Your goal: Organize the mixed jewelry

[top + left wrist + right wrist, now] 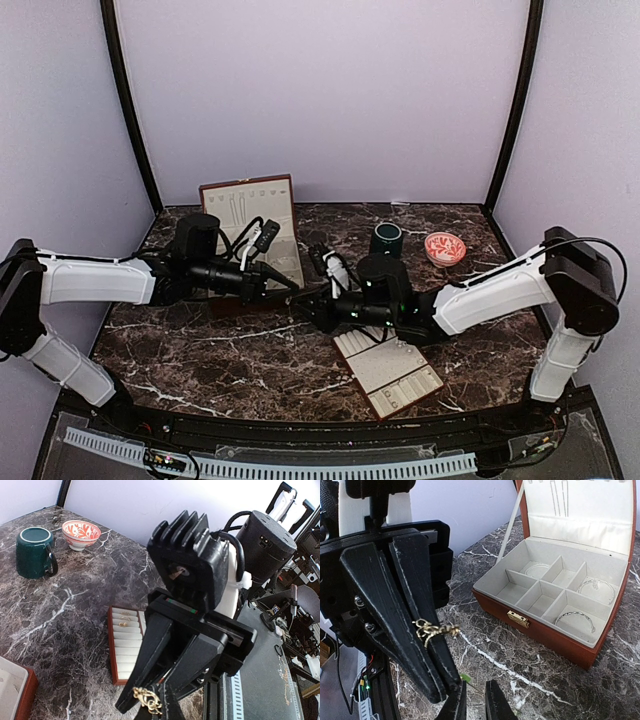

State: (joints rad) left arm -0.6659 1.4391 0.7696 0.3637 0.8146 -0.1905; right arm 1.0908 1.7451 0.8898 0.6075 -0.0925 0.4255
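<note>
Start at the left gripper (446,691): fingers (395,605) pressed flat together, gold piece (436,629) caught across the seam partway up from the tips, well clear of the table (530,680). Treat as pinched rather than merely hooked; impossible to confirm from these views.

Next, check the right gripper (476,701): fingers (456,707) set to a narrow gap with nothing between them, tips close to the left tips and short of the gold piece.

Step in hand, by judgement: passing the gold piece from left to right. For a clean transfer:

1. Widen the right gap enough to straddle the ornate, irregular shape before advancing.
2. Advance alongside the left fingers toward an overhanging end of the gold piece.
3. Close on that free end only, never on the left fingers or the seam.
4. Confirm a firm right-side hold before easing the left grip. Otherwise expect a drop onto dark veined marble, hard to find again.

Further out, note the wooden box (540,630), open just beyond the grippers. Cream compartments (540,602) inside, thin bangles (580,614) in three of them, the others apparently bare.

On the opposite side, note the tray (111,645) with slotted cream padding and small gold items (123,623) seated in its upper slots.

Well apart, at the far edge, find the mug (34,552) and bowl (81,534) near each other. Leave both alone.

Match the destination to like pieces already sorted, probably a bare compartment.
</note>
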